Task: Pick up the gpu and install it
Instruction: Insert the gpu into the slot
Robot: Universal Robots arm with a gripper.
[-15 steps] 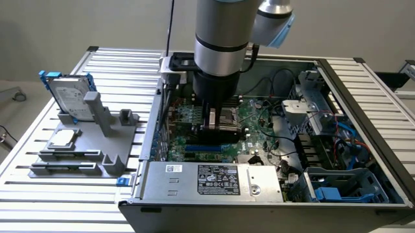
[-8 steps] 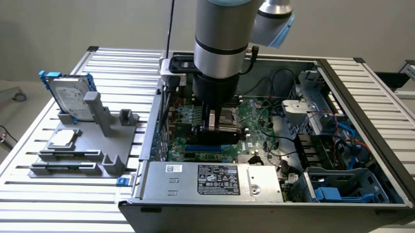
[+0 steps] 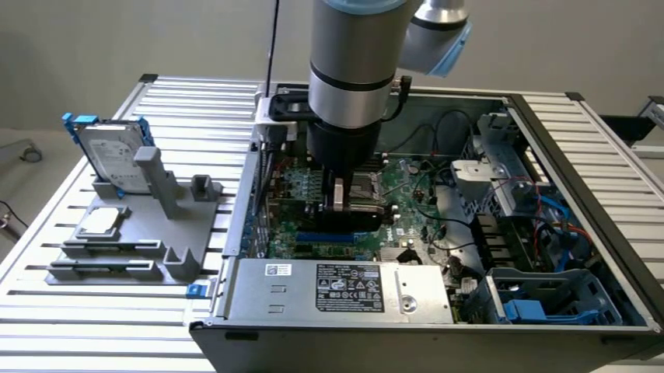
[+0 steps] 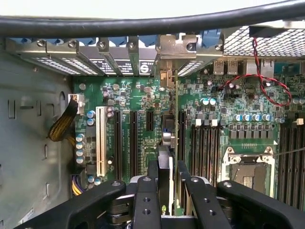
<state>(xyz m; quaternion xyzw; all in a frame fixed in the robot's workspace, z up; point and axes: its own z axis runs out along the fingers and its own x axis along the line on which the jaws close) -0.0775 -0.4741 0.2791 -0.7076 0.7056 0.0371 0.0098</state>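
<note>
The gpu (image 4: 167,140) stands on edge between my fingers, seen end-on as a thin green board with a black cover. Its silver bracket (image 4: 175,47) lies against the row of slot covers at the case's rear wall. My gripper (image 4: 165,164) is shut on the card, one black finger (image 4: 152,177) on each side. The card runs along an expansion slot of the green motherboard (image 4: 143,95); whether it sits fully in the slot I cannot tell. In the exterior view my gripper (image 3: 343,198) reaches down inside the open computer case (image 3: 436,311), just above the motherboard (image 3: 415,202).
A grey fixture (image 3: 135,256) on the slatted table at the exterior view's left holds a silver hard drive (image 3: 109,155) in a blue frame and a small square chip (image 3: 101,221). A power supply (image 3: 343,287), cables (image 4: 267,76), an empty CPU socket (image 4: 248,176) and drive bays (image 3: 550,299) crowd the case.
</note>
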